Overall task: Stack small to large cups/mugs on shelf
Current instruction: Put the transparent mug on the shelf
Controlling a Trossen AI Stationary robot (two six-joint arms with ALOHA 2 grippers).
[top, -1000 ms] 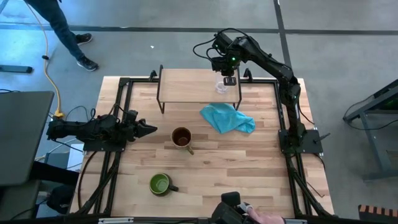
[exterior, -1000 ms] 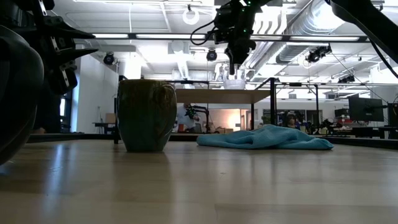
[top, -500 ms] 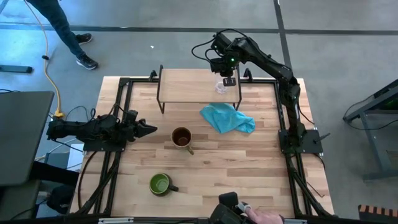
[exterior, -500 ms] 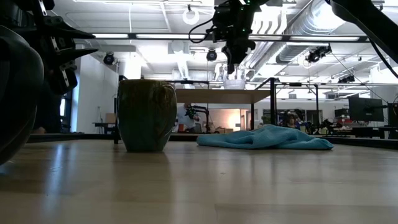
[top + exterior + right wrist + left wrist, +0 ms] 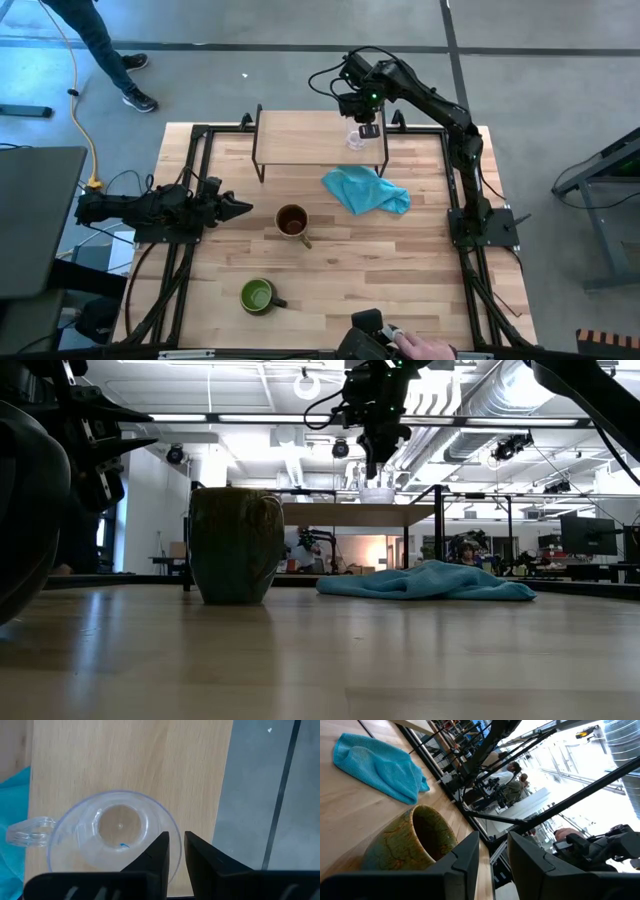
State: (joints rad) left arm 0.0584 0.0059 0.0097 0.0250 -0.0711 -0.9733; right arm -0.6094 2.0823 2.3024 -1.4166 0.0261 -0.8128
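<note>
Mugs come nearest: the green-lined mug (image 5: 257,295) at lower centre and the tan mug (image 5: 292,221) mid-frame both wait on the surface. Farther up, the right pincer (image 5: 367,125) hangs narrowly parted above the glass cup (image 5: 355,138), which stands on the shelf (image 5: 300,138). Placing looks done; next, fetch the green-lined mug.

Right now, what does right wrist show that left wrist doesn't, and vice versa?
Right wrist only: the clear glass cup seen from above, standing on the shelf, the right gripper over its rim with a narrow gap between the fingers. Left wrist only: the tan-brown mug on the table, ahead of the left gripper, and people in the room behind. Both: the blue cloth.
</note>
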